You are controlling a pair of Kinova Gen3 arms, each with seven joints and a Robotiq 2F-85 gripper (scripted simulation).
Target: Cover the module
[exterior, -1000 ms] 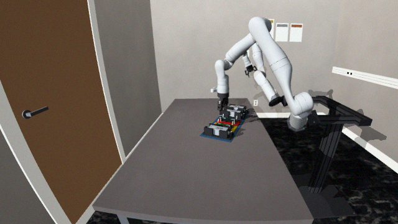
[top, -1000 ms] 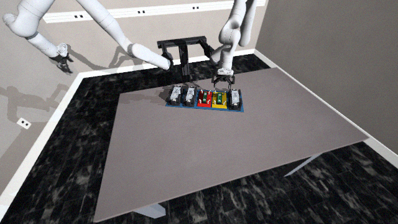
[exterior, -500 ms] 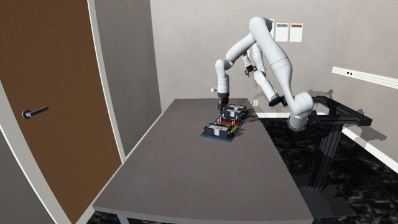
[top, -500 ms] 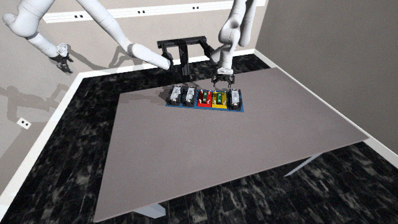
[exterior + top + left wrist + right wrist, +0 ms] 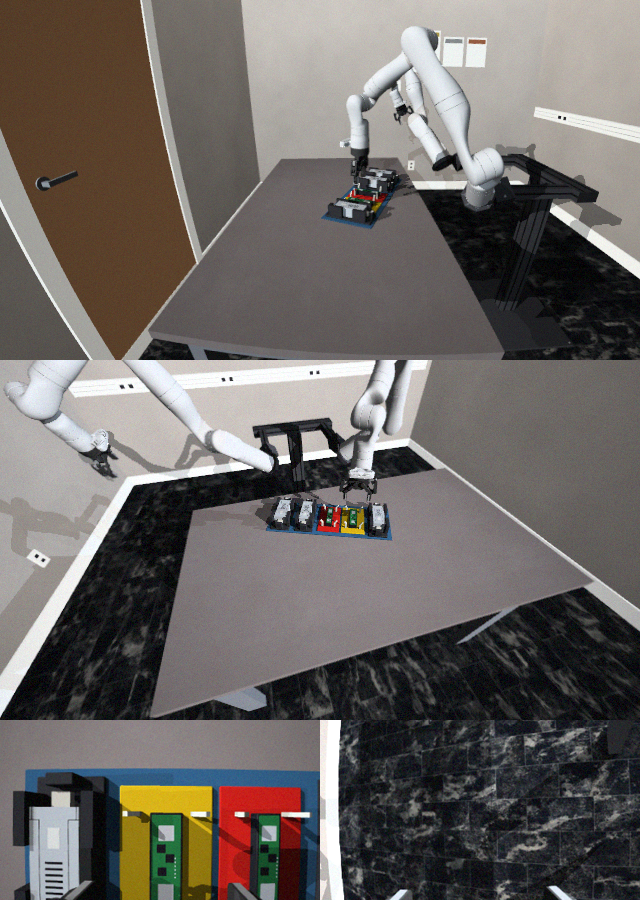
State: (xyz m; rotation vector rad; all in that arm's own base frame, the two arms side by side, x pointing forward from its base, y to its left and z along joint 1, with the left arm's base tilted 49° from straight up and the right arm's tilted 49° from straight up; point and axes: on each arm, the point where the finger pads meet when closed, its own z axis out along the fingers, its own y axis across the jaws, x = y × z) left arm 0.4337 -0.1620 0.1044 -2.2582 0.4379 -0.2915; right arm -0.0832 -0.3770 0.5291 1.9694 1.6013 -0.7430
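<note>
The yellow plate point(image 5: 349, 530) point(image 5: 134, 796) bears a narrow green module point(image 5: 353, 518) point(image 5: 166, 857) and white posts. One grey cover point(image 5: 378, 516) point(image 5: 353, 204) point(image 5: 54, 836) sits in a black holder beside the yellow plate. Two more grey covers, the inner one point(image 5: 304, 513) and the outer one point(image 5: 283, 510), sit in holders beyond the red plate. My left gripper point(image 5: 357, 496) point(image 5: 161, 890) is open and empty above the board, fingers pointing down. My right gripper point(image 5: 111, 467) point(image 5: 477, 893) is open and empty, far from the table. The covers' widths are hard to compare.
A blue board point(image 5: 350, 536) point(image 5: 161, 776) carries the plates and holders. The red plate point(image 5: 327, 529) point(image 5: 259, 798), with its own green module point(image 5: 330, 517) point(image 5: 268, 857) and white posts, lies beside the yellow plate. The black robot stand point(image 5: 296, 455) is behind the table.
</note>
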